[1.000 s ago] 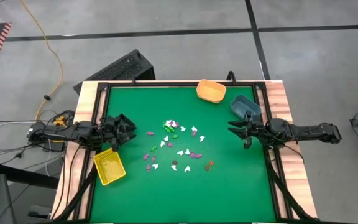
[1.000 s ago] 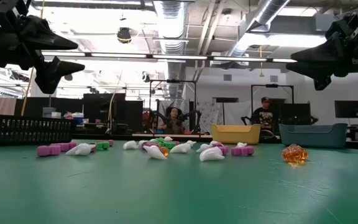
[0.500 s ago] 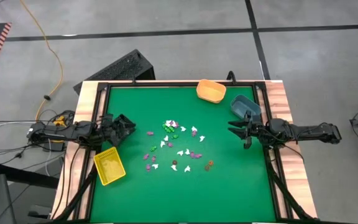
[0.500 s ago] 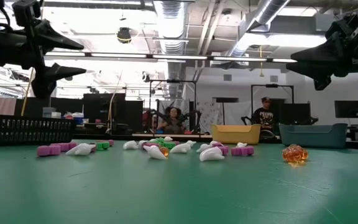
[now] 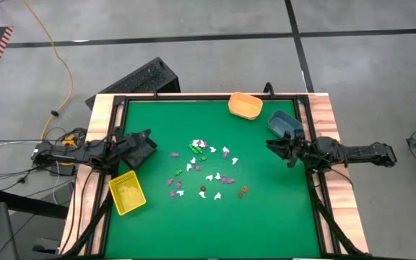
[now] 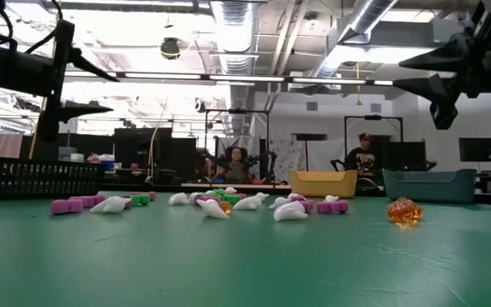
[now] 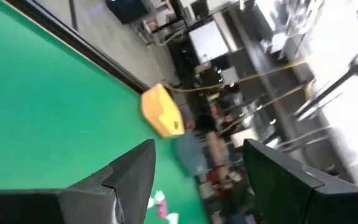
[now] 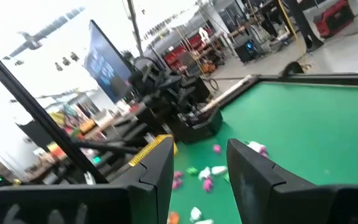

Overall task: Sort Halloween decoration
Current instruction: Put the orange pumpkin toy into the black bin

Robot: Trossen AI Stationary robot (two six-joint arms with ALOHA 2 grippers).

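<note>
at the left edge of the green table, the left gripper hangs above the mat with its two fingers spread apart and nothing between them; in the low view the same gripper sits high above the surface, clear of everything on it. just beside it, toward the near edge, the yellow bin rests on the mat, looking empty. at the middle of the table lies the halloween decoration: a loose scatter of tiny white, purple and green trinkets, with reddish-brown ones at its near right fringe. in the low view the trinkets form a low row on the mat, and one orange piece stands apart to the right. none of them touches either gripper. along the far edge, the orange bin sits right of centre, and the blue bin sits near the far right corner. at the right edge, just in front of the blue bin, the right gripper is raised above the mat, fingers parted, holding nothing, well apart from the scatter.
</note>
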